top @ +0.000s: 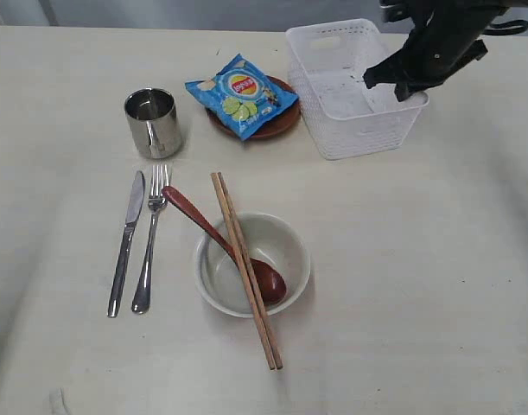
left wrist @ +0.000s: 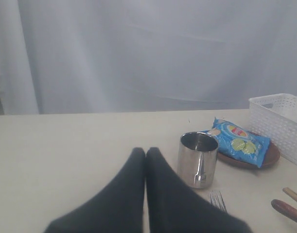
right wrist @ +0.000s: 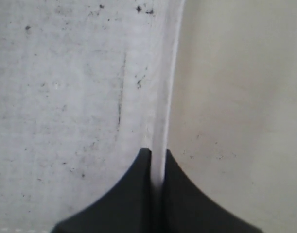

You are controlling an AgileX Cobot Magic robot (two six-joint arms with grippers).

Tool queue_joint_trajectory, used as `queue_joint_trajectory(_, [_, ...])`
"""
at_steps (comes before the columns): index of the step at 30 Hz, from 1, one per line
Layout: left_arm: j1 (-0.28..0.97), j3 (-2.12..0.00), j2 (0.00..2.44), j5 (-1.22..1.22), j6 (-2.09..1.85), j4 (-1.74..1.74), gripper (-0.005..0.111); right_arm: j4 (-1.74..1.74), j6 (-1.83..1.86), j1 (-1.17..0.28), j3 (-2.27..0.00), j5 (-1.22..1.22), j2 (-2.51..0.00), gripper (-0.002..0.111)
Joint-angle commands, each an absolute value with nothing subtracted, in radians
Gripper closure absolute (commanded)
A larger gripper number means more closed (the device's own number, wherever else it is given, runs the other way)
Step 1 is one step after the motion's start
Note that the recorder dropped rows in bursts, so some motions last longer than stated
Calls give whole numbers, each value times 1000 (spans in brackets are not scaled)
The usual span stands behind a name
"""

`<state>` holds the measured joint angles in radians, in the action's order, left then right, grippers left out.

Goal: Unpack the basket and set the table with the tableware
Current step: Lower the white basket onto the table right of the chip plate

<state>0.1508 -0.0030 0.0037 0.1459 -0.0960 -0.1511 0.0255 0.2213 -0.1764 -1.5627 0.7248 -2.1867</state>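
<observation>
Just beside the basket [top: 367,134], blue crisp packet [top: 241,97], red-yellow logo, lettering unreadable.

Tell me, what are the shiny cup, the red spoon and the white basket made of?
Cup: looks like polished steel, mirror-bright with reflections. Spoon: probably wood, glossy reddish-brown. Basket: looks like plastic, matte white with moulded lattice holes.

packet [top: 242,95] on plate [top: 276,129] | basket [top: 367,134] to right | chopsticks [top: 243,261] across bowl [top: 288,242] (spoon [top: 207,226] inside)
</observation>
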Motion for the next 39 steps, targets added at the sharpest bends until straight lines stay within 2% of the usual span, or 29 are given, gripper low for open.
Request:
queue_joint_trajectory(1, [152,0,0,139,-97,-155,107,48,111,-161,-1477,975,-2274,109])
queue_joint_trajectory(13, [152,0,0,139,-97,-155,107,0,79,2,-1312,839,-2199,109])
queue_joint_trajectory(19, [152,0,0,139,-97,-155,107,13,107,-1,-1319,772,-2132,109])
queue_joint_trajectory(30, [152,0,0,139,-97,-155,107,59,108,-16,-1464,924,-2117,109])
queue_joint_trajectory(39, [152,0,0,139,-97,-155,107,47,-7,-30,-1464,864,-2056,109])
